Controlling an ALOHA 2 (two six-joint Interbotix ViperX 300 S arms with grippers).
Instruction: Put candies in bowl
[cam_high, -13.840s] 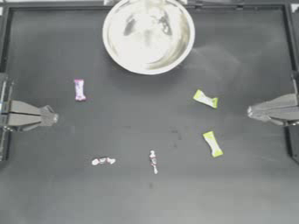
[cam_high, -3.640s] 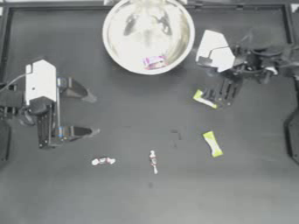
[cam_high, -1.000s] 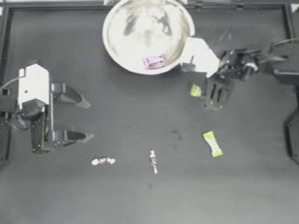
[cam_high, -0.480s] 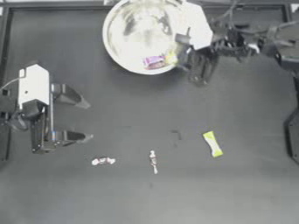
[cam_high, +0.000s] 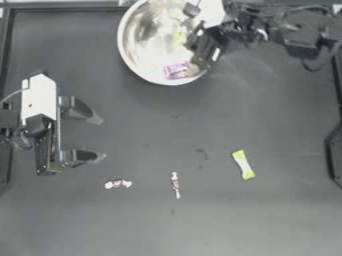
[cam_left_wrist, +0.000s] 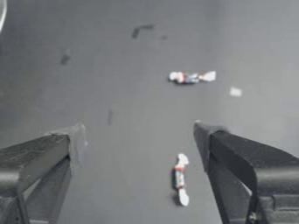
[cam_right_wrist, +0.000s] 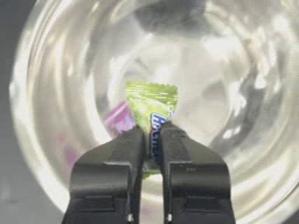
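While I hover over bowl (cam_high: 150, 45):
right gripper (cam_right_wrist: 152, 133): clamped on green candy (cam_right_wrist: 153, 103)
risk: wrapper sticks, misses drop
left gripper (cam_left_wrist: 137, 131): apart, idle

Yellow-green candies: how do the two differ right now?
The gripped yellow-green candy hangs over the bowl, clamped in the right gripper; the loose yellow-green candy lies flat on the table, untouched. The gripped one is at the table's far end; the loose one sits mid-table. Both share oblong yellow-green wrappers.

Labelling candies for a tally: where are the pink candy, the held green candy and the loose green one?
pink candy (cam_high: 177, 70), top view, wrapper middle
held green candy (cam_right_wrist: 153, 103), right wrist view, upper wrapper
loose green candy (cam_high: 243, 164), top view, middle
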